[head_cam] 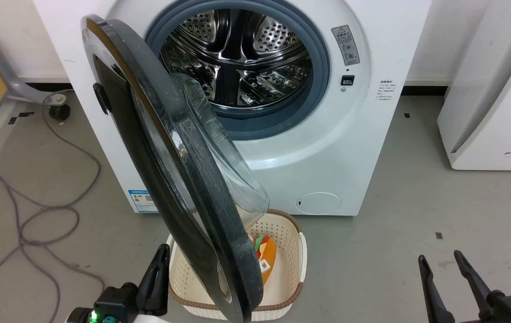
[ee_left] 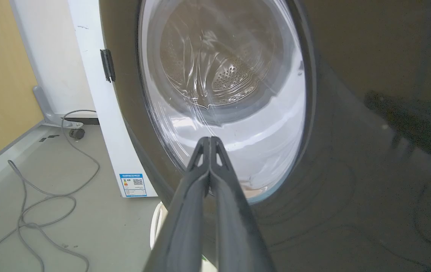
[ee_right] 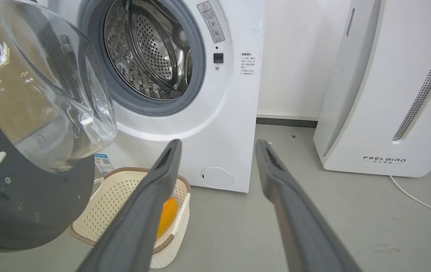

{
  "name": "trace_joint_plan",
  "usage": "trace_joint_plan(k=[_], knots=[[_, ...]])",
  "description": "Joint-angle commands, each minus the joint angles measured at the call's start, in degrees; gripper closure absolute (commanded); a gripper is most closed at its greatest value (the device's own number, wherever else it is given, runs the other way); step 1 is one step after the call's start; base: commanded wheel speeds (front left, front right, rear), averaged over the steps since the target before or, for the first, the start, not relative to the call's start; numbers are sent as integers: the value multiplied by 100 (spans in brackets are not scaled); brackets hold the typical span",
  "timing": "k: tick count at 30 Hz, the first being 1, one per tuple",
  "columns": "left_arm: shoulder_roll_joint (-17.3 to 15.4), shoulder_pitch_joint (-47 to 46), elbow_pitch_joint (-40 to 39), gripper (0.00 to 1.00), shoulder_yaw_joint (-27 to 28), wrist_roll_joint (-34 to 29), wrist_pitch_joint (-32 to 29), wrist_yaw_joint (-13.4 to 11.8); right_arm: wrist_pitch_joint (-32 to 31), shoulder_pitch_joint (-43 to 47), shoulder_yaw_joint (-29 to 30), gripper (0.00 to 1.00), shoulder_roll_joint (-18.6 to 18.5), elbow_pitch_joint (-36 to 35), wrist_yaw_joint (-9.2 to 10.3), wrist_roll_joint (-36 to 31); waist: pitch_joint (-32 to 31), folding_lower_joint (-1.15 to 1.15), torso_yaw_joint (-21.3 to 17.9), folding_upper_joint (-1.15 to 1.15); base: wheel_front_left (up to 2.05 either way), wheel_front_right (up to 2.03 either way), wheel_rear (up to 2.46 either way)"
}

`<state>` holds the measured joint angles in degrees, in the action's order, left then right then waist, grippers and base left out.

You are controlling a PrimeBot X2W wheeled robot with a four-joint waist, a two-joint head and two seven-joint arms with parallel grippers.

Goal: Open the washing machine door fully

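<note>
The left gripper [ee_left: 210, 142], fingers pressed together on nothing, points at the glossy outer face of the half-open door [head_cam: 166, 179] just to its right. The right gripper [ee_right: 219, 145] gapes empty, well off the inner face. A push from the left gripper would likely swing the door closed, or skid on the gloss; the left wrist view shows the hinge [ee_left: 106, 65], the right wrist view the door's matte inner side.

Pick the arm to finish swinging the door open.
Left, probably: left gripper sits shut beside the door, near its lower edge, outer side. Right gripper hangs open over the floor, well away.
</note>
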<state>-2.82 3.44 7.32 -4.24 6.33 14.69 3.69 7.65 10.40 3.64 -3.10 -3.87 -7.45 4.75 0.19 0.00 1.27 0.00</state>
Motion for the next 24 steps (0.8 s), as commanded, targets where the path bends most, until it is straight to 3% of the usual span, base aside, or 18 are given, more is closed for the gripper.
trace_joint_plan(k=[1,12,19,24], knots=[[-6,-11,-39,100,24,35,30,-22,23,19,-7,0,22,30,-3,34,-3,0,-1,0,0,0,0],[-46,-288,-807,100,146,125,30,-175,34,9,53,0,22,111,-3,39,-10,0,48,0,0,0,0],[-64,-562,-2088,100,170,184,-98,-325,66,-8,110,0,22,144,-3,-21,14,0,91,0,0,0,0],[-62,-1025,-3018,100,52,306,-363,-272,120,-42,128,0,22,136,-3,-83,58,0,132,0,0,0,0]])
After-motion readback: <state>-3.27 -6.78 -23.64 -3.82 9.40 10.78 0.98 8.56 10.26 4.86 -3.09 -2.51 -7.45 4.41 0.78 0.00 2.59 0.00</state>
